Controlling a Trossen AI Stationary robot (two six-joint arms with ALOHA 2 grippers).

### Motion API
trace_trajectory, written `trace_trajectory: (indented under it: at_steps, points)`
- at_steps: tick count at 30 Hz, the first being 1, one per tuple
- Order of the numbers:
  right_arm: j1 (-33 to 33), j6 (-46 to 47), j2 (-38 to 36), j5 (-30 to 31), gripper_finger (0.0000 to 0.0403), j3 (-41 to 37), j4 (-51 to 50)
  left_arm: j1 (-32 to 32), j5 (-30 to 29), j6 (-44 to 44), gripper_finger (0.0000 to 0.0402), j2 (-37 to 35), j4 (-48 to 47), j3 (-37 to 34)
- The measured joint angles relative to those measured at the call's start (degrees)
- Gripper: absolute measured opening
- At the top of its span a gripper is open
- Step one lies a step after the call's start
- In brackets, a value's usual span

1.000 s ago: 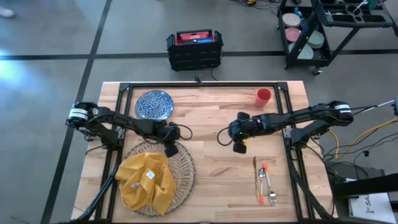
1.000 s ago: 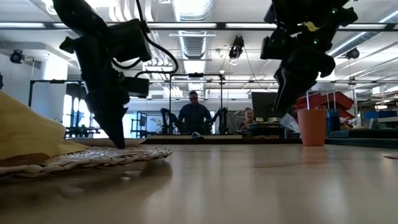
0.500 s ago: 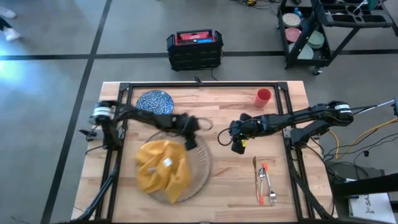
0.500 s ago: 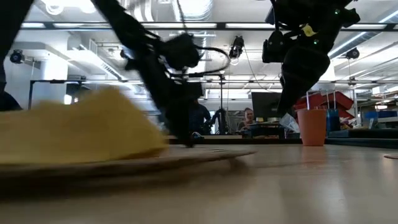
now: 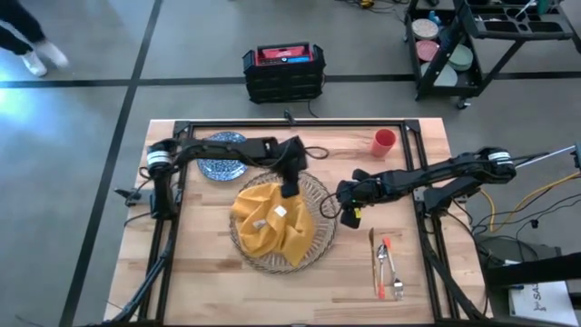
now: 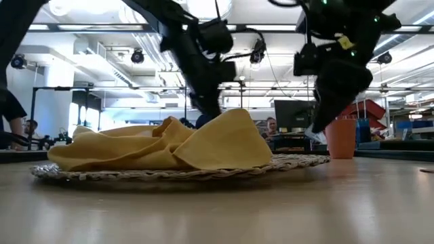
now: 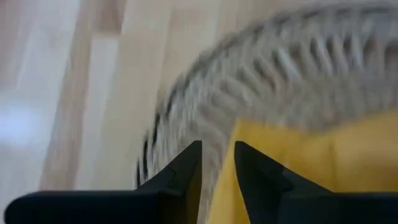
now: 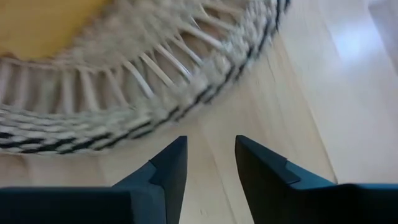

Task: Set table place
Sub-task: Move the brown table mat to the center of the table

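A wide ribbed charger (image 5: 313,245) lies flat on the table (image 5: 209,282) near its middle. A crumpled yellow napkin (image 5: 272,218) is heaped on it. My left gripper (image 5: 290,189) reaches from the left and is slightly open over the charger's far part. My right gripper (image 5: 349,216) hangs open just off the charger's right rim, with only bare wood between its fingers (image 8: 168,174). A blue-patterned plate (image 5: 218,156) rests at the far left, partly under my left arm. A red cup (image 5: 384,142) stands at the far right. Orange-handled cutlery (image 5: 388,268) lies near right. My left gripper has its two fingers apart over the charger, inside its far rim, beside the napkin's edge (image 7: 280,162). The fingers come from above, pointing down. The charger stays flat on the table with the napkin on top.
The table's black frame rail (image 5: 290,124) runs along the far and side edges. Bare wood lies between the charger and the cutlery and along the near left. A black and red case (image 5: 283,71) and a cart (image 5: 481,45) stand on the floor beyond.
My left gripper has swept toward the table's right and a little toward its far edge, dragging the charger along. The charger has slid from the near left to the middle, flat on the table, the napkin riding on it. Its right rim now lies just before my right gripper.
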Motion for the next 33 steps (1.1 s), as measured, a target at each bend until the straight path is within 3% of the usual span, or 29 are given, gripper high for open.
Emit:
trace_trajectory:
  at_steps: [7,11,16,21,26,33]
  points:
    - [1.3,6.5,0.0,-0.2,0.0099,-7.0,7.9,-5.0,-0.4,-10.5,0.009,-8.0,1.9,-15.9]
    - [2.6,7.2,0.0,-3.4,0.0092,-9.3,14.8,-5.8,-0.7,-15.8,0.0079,-10.8,12.8,-24.6]
    - [3.9,7.3,0.0,-3.9,0.0086,-8.7,15.5,-4.7,-0.9,-18.9,0.0063,-8.1,26.0,-30.0]
    - [3.9,5.0,0.0,-3.8,0.0087,-7.1,15.5,-2.1,-2.7,-19.0,0.0059,-2.6,36.9,-27.7]
    - [3.7,2.9,0.0,-2.8,0.0099,-5.0,15.1,0.1,-4.0,-14.9,0.0054,2.8,39.0,-17.1]
    - [3.7,2.1,0.0,-2.8,0.0114,-4.3,13.3,-1.4,-2.0,-9.4,0.0047,5.0,17.1,-3.7]
